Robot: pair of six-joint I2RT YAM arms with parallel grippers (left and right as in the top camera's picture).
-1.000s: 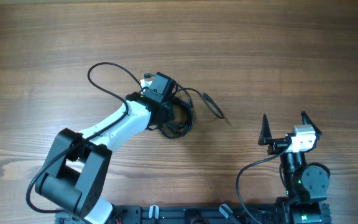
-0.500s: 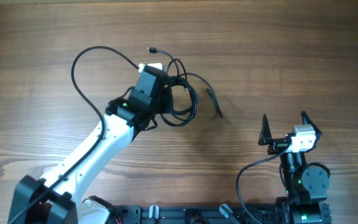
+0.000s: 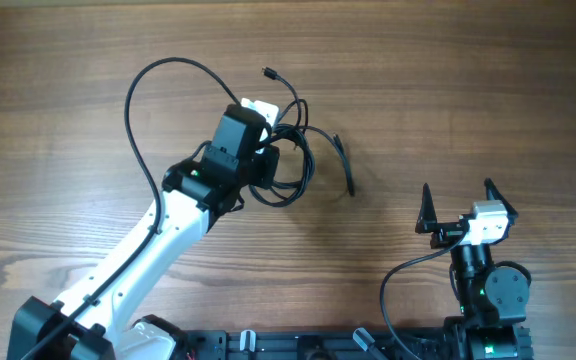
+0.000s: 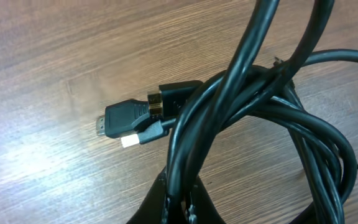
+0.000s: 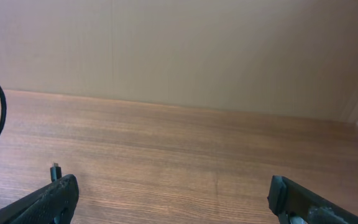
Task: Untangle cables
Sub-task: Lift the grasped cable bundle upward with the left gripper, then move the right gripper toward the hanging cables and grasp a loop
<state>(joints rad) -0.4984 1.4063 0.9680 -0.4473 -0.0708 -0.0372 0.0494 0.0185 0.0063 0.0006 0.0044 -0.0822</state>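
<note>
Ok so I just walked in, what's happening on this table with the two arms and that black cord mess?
The left gripper is shut on a knot of black cables near the middle of the wooden table. A black plug pokes out of the knot, and one length of cable arcs out to the right. The right gripper is open, parked near the table's right front, touching nothing. The cables are not yet separated.

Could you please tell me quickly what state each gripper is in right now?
Left gripper: closed, pinching the tangled cables.
Right gripper: open, holding nothing, apart from the cables.
</note>
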